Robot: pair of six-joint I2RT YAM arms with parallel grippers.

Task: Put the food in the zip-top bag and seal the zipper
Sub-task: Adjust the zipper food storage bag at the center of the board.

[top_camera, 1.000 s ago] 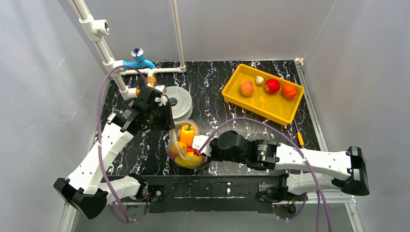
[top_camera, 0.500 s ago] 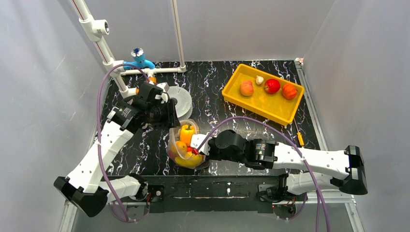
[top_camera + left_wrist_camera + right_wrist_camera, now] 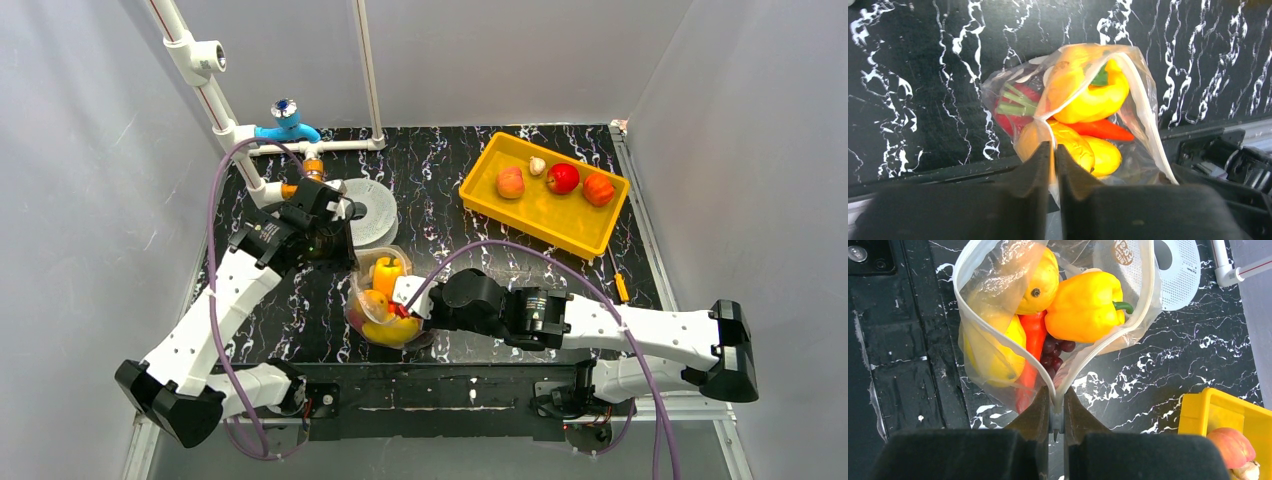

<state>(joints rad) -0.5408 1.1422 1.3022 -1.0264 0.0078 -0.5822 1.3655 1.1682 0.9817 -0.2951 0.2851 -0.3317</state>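
Now | zip-top bag (image 3: pixel 998 300) long axis near-to-far (mouth gaping); left fingers (image 3: pixel 1040 167), right fingers (image 3: pixel 1040 412) clamp it

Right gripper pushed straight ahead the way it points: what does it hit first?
The right gripper pinches the zip-top bag at its mouth, so the bag comes first; right behind it likely the purple grapes, though depth is unclear.

Lab test cell, white sheet walls (image 3: pixel 90 200), PVC pipe rig (image 3: pixel 366 70), black marbled bench (image 3: pixel 440 200) w/ robot arms (image 3: pixel 225 300)
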